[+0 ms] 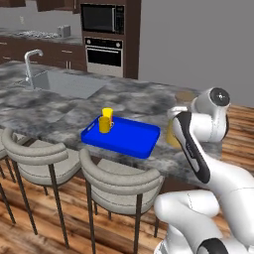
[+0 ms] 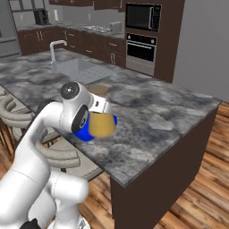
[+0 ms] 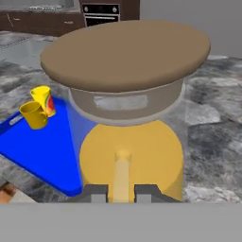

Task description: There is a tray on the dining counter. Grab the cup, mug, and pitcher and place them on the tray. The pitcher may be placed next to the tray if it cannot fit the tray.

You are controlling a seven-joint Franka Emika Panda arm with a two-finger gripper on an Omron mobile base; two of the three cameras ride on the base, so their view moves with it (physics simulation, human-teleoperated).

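Note:
My gripper (image 3: 121,194) is shut on the thin handle of the pitcher (image 3: 131,156), which has an orange-yellow body, a clear neck and a broad tan lid (image 3: 125,52). The pitcher (image 1: 172,135) is at the right end of the blue tray (image 1: 134,138) on the dining counter (image 1: 59,106), half hidden behind my arm. I cannot tell whether its base touches the stone. On the tray's far left part stand the cup (image 3: 44,99), yellow with a red mark, and the plain yellow mug (image 3: 33,115), close together. The pitcher (image 2: 103,124) leaves most of the tray (image 2: 84,134) in view.
A sink (image 1: 64,83) with a faucet (image 1: 31,62) is set into the counter's far left. Two grey stools (image 1: 39,154) (image 1: 121,181) stand along its near side. The counter ends at a dark wood edge (image 2: 179,134) to the right. An oven (image 1: 104,52) is behind.

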